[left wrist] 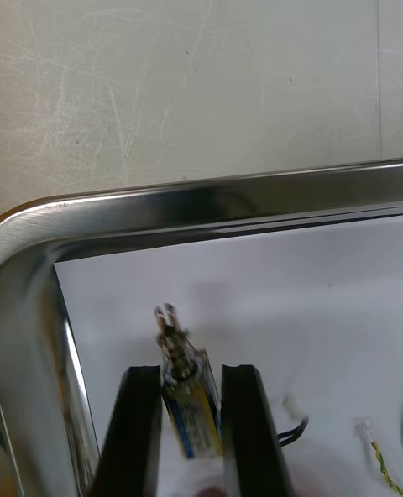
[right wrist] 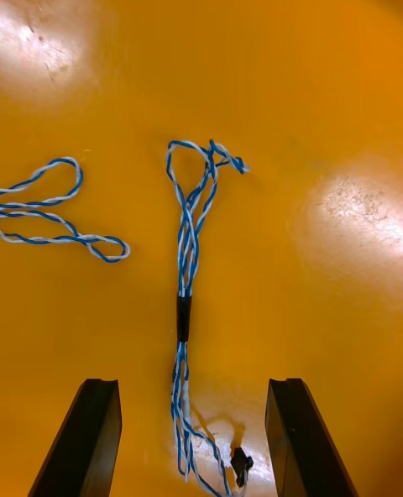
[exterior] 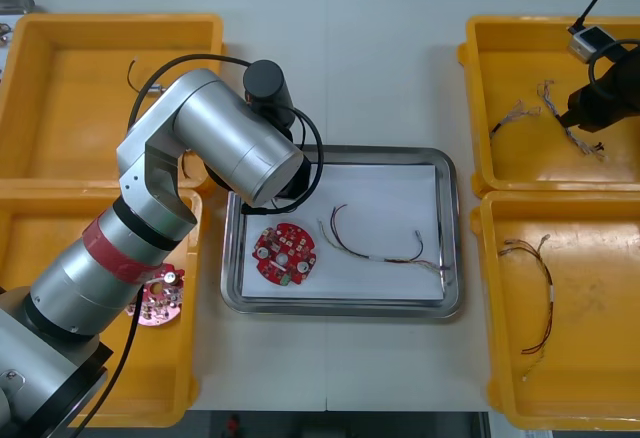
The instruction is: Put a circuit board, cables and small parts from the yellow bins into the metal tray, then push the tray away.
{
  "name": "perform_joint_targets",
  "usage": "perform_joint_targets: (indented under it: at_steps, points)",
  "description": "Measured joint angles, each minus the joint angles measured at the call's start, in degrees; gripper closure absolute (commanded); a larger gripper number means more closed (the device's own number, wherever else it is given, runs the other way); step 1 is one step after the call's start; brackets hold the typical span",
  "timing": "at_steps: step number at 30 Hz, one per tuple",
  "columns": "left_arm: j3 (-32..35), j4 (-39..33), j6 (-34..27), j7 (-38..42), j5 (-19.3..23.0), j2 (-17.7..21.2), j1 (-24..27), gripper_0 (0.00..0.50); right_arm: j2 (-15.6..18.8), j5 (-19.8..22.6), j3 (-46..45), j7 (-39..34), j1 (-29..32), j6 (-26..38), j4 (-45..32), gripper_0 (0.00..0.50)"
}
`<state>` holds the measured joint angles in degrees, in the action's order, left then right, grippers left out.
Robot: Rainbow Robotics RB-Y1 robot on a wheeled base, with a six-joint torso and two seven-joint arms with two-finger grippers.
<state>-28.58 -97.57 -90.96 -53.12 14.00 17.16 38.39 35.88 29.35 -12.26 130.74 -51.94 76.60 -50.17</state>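
My left gripper (left wrist: 191,370) is opening around a small metal part (left wrist: 186,384) with a blue and yellow label, just above the white inside of the metal tray (left wrist: 210,199) near one corner. In the front view the left arm (exterior: 225,138) covers that corner of the tray (exterior: 340,303). A round red circuit board (exterior: 284,254) and thin cables (exterior: 375,248) lie in the tray. My right gripper (right wrist: 191,386) hangs open over the far right yellow bin (exterior: 480,173), its fingers either side of a twisted blue and white cable (right wrist: 186,270).
A second blue and white cable (right wrist: 59,211) lies beside the first. The near right bin (exterior: 480,358) holds a red and yellow cable (exterior: 540,288). Another circuit board (exterior: 160,298) rests in the near left bin (exterior: 60,208). The far left bin (exterior: 110,23) holds a thin cable.
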Motion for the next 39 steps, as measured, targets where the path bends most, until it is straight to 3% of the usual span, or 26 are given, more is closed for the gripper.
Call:
perform_joint_targets:
  at_steps: [7, 14, 21, 32, 39]
  points:
    - [0.0, 0.02, 0.0, 0.0, -0.02, 0.0, 0.0, 0.003, -0.03, 0.33, 0.0, 0.01, 0.0, -3.2, 3.7, 0.0]
    - [0.0, -0.03, -0.17, 0.0, -0.42, 0.0, 0.0, 0.0, -0.27, -0.11, 0.0, 0.0, 0.0, -4.68, 3.71, 0.0]
    - [0.72, -2.64, -7.11, 0.0, 0.26, 0.0, 0.15, 0.0, -0.83, -0.19, 0.0, 0.0, 0.01, -5.78, 3.71, 0.0]
    - [8.74, -4.47, -15.9, -0.01, 7.45, 0.58, 4.09, 0.0, -1.33, -0.08, 0.0, 0.0, 1.05, -7.19, 3.72, 0.0]
    - [12.42, -4.53, -18.45, -0.32, 12.73, 4.45, 6.62, 0.0, -1.5, 0.43, 0.0, -0.01, 2.16, -7.82, 3.71, 0.0]
